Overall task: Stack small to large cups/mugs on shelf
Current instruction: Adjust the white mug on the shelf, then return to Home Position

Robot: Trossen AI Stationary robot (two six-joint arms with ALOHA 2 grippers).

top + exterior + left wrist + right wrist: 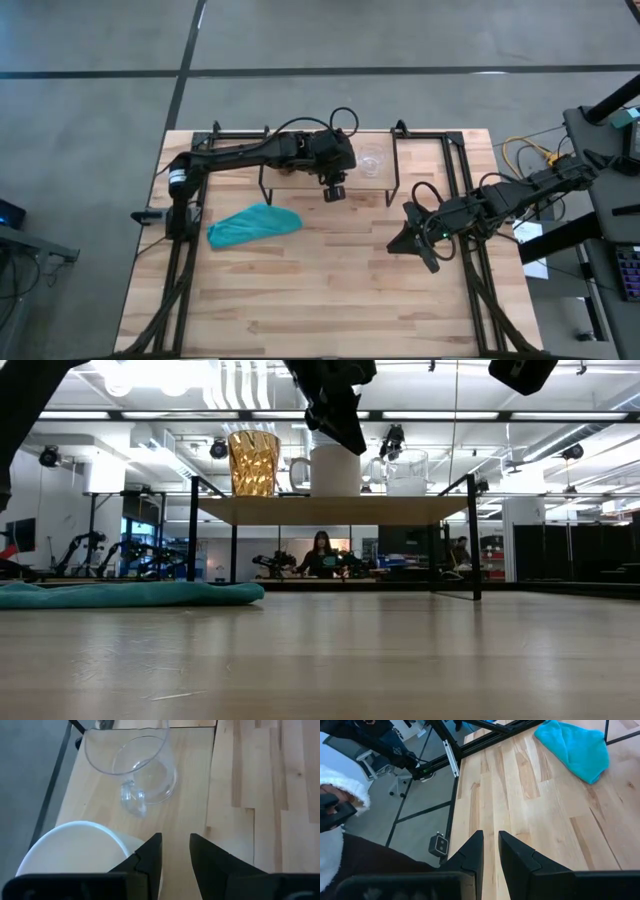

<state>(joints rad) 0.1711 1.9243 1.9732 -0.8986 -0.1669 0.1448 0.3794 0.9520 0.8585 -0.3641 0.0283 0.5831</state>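
Observation:
The shelf (330, 510) bears all three vessels in a row, each standing on its base. In the low view these are the amber textured cup (253, 463), the white mug (333, 470) and the clear glass cup (405, 472). My left gripper (338, 415) hangs just above the white mug, fingers slanting down. In the left wrist view it (175, 852) is open by a narrow gap, beside the mug's rim (75, 840), with the glass cup (135, 770) beyond. My right gripper (412, 240) waits nearly shut, low over the table's right part.
A teal cloth (255, 223) lies bunched on the table in front of the shelf's left end. The shelf's black legs (472, 540) stand at the table's far side. A person (322, 555) is in the room beyond, and another shows at the table's edge (340, 810).

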